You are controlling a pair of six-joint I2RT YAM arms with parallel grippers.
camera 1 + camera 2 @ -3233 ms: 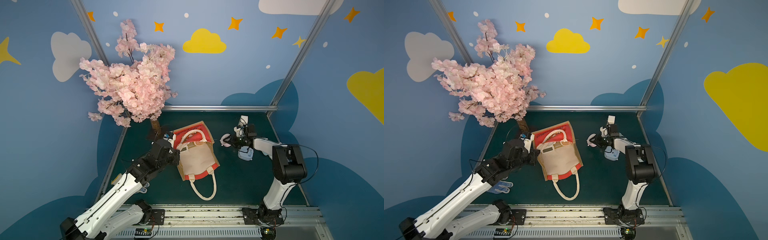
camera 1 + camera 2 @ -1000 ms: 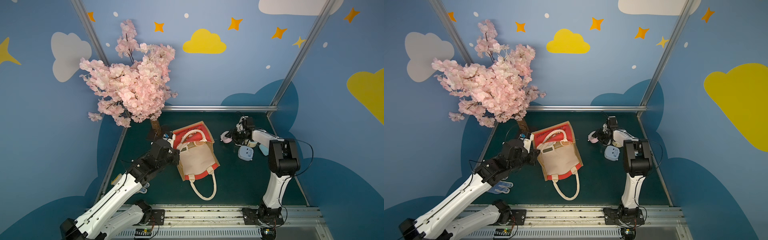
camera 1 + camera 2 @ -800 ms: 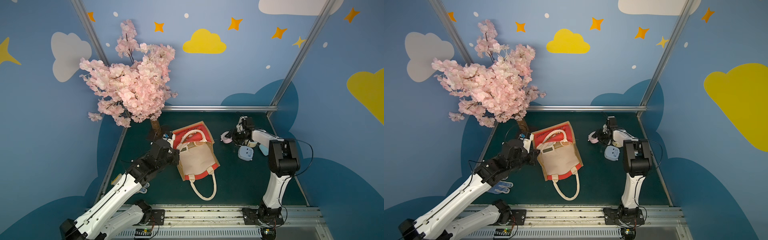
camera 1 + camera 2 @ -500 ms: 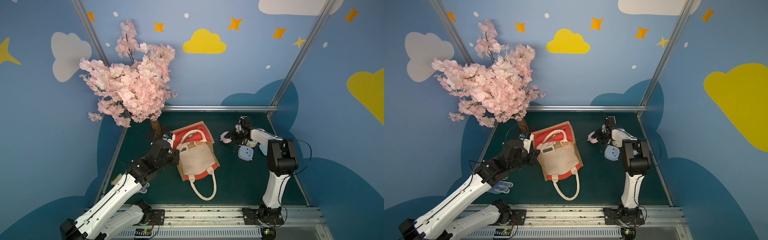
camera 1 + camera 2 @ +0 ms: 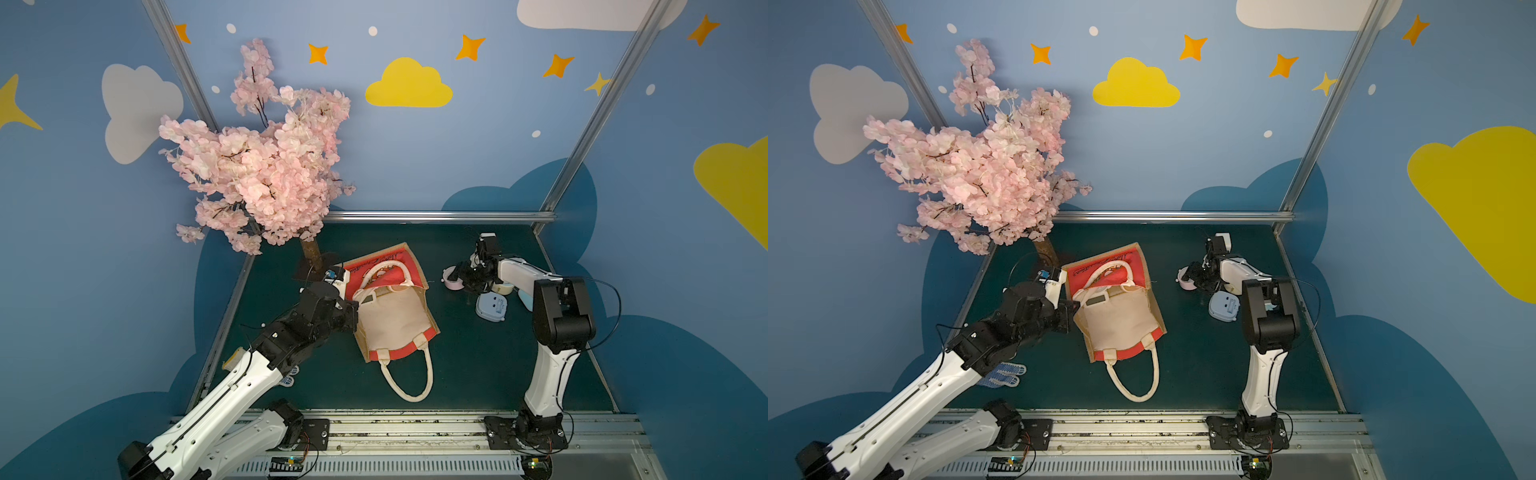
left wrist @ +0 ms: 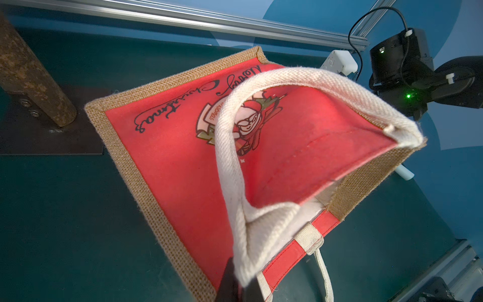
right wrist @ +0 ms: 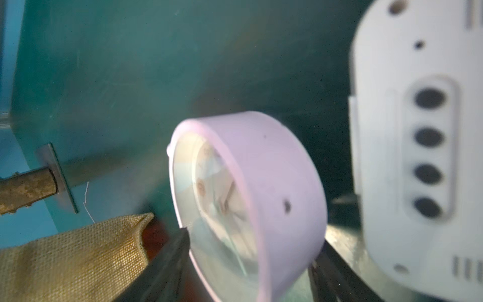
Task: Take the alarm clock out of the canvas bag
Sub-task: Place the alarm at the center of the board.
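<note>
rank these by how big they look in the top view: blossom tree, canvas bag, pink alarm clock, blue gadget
1. blossom tree
2. canvas bag
3. blue gadget and pink alarm clock: too close to rank. The blue one looks slightly larger, but the clock is partly hidden.
</note>
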